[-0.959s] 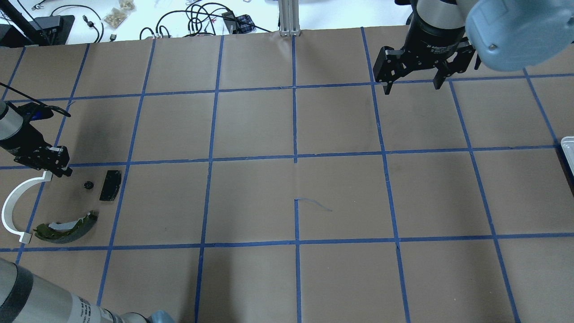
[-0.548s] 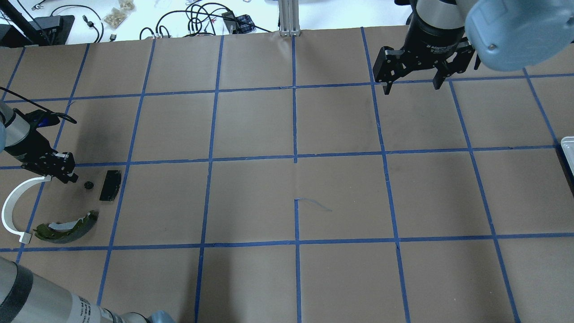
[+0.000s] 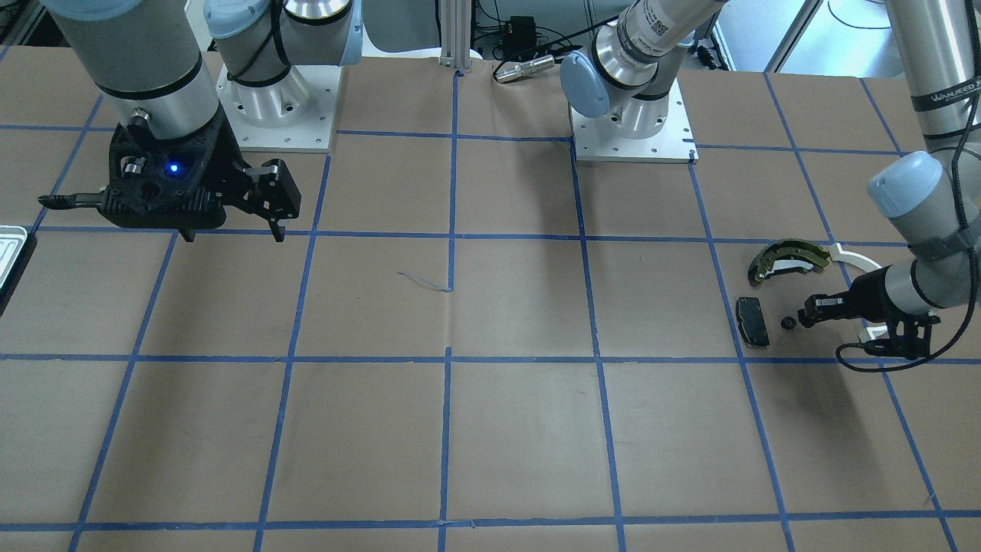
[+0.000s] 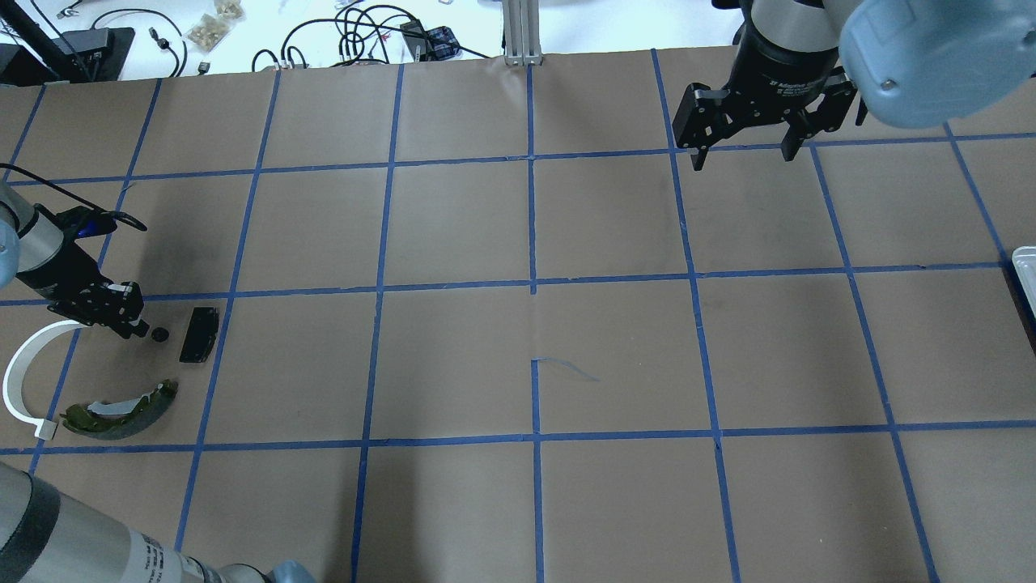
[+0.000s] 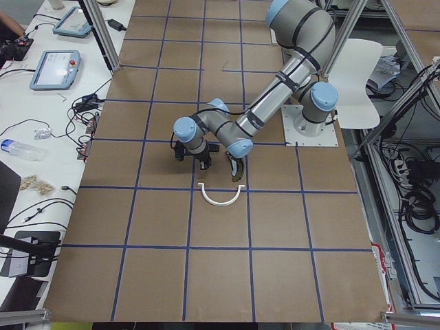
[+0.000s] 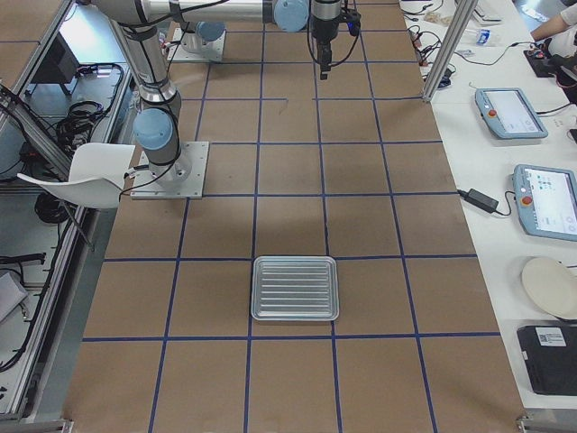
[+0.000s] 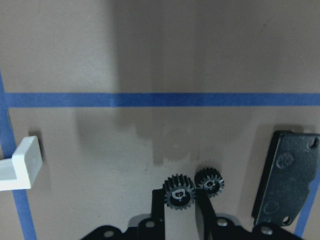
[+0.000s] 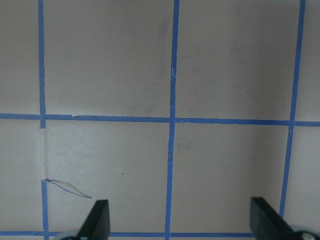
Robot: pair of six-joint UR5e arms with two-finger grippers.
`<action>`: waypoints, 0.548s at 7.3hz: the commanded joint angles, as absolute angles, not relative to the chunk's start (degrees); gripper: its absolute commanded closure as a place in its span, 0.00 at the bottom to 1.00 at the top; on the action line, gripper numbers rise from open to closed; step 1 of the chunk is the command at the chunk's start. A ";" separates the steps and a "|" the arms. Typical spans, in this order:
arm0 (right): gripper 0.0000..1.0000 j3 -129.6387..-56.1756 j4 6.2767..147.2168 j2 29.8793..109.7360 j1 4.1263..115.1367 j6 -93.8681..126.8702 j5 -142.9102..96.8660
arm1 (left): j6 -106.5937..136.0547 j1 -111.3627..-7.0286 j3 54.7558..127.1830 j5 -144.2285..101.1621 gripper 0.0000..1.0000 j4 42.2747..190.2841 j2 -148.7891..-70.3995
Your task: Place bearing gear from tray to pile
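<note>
In the left wrist view my left gripper is shut on a small black bearing gear, held just above the paper. A second black gear lies right beside it on the table, next to the black pad. From overhead the left gripper is at the pile: the gear, black pad, olive brake shoe and white arc. The tray looks bare inside and lies far right, with only its edge showing from overhead. My right gripper is open and empty.
Brown paper with a blue tape grid covers the table. A torn tape curl lies near the centre. Cables and a metal post sit past the far edge. The right gripper hangs over the far right squares.
My left gripper has moved rightwards from the white arc's end to right beside the gear on the table. The right arm has barely moved.
</note>
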State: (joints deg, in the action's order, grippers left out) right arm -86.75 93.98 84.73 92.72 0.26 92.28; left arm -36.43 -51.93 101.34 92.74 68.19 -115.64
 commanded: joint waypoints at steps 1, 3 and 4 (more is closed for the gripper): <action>0.00 -86.75 93.96 84.73 92.72 0.26 92.37 | -36.47 -51.68 101.60 92.99 0.82 68.20 -115.66; 0.00 -86.75 94.04 84.73 92.72 0.26 92.29 | -36.30 -51.68 101.60 92.99 0.19 68.20 -115.66; 0.00 -86.75 93.96 84.73 92.72 0.26 92.29 | -36.12 -51.77 101.51 92.99 0.00 68.20 -115.75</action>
